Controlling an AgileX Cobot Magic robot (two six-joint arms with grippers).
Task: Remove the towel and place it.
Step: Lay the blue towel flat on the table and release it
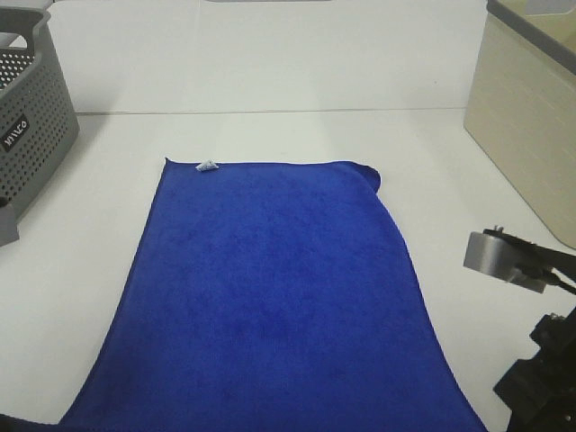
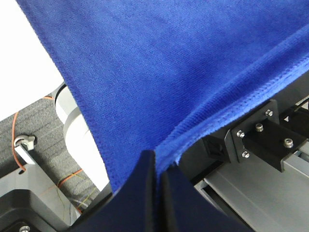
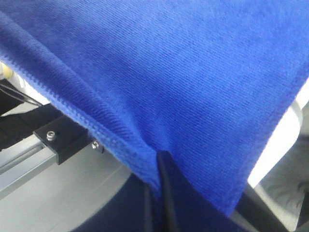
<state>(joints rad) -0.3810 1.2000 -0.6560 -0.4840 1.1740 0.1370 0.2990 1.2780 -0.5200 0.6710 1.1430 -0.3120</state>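
Observation:
The royal-blue towel lies spread flat on the white table, its far edge carrying a small white tag and its far right corner slightly folded. Its near edge runs out of the bottom of the exterior view. In the left wrist view my left gripper is shut on the hem of the towel, the cloth pulled taut from the pinch. In the right wrist view my right gripper is likewise shut on the hem of the towel. Neither gripper's fingertips show in the exterior view.
A grey perforated basket stands at the far left. A beige bin stands at the far right. Part of my right arm shows at the lower right, beside the towel. Below the table edge are frame rails and cables.

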